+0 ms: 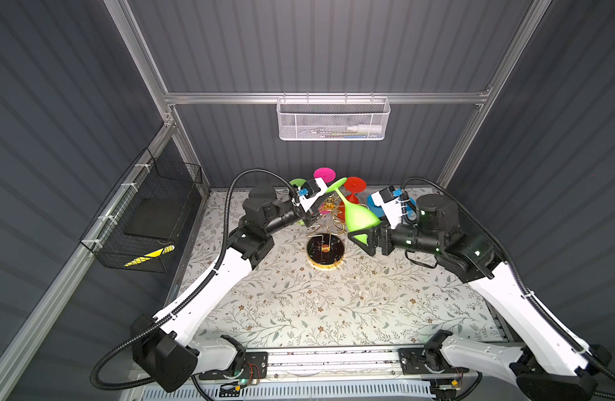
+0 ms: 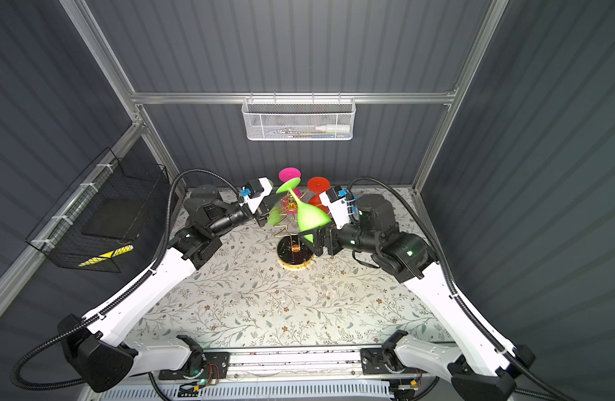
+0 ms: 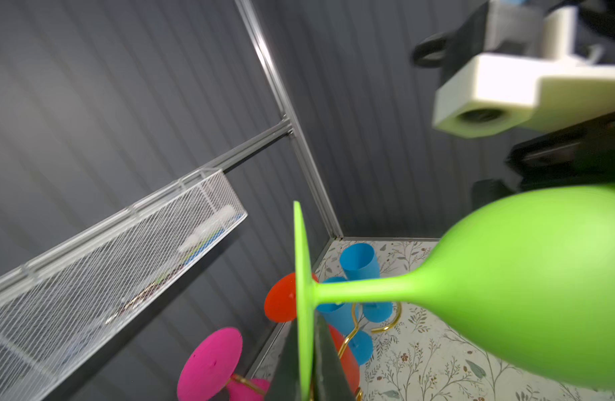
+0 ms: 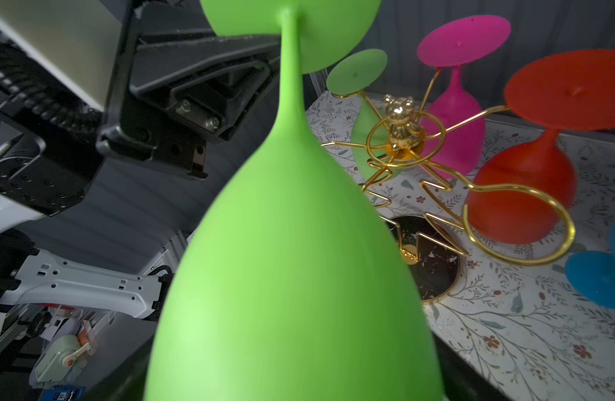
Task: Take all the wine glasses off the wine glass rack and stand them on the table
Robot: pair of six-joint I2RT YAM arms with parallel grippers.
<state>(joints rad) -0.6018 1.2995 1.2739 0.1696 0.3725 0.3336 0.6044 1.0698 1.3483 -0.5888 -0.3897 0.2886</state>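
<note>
Black wire basket (image 1: 181,173), left wall: dark slab (image 1: 153,215), yellow-black striped piece (image 1: 149,257).
White mesh basket (image 1: 333,118), back rail: white tube (image 1: 365,129); other contents too blurred to tell.
Left gripper (image 1: 326,194): clamped tight on the foot of the lime wine glass (image 1: 356,215), which tilts in the air over the rack (image 1: 326,250), clear of its rings.
Rack: green glass (image 1: 296,183), pink glass (image 1: 324,174), red glass (image 1: 354,185), hanging foot-up.
Right gripper (image 1: 362,239): jaws spread wide around the bowl; contact unclear.
</note>
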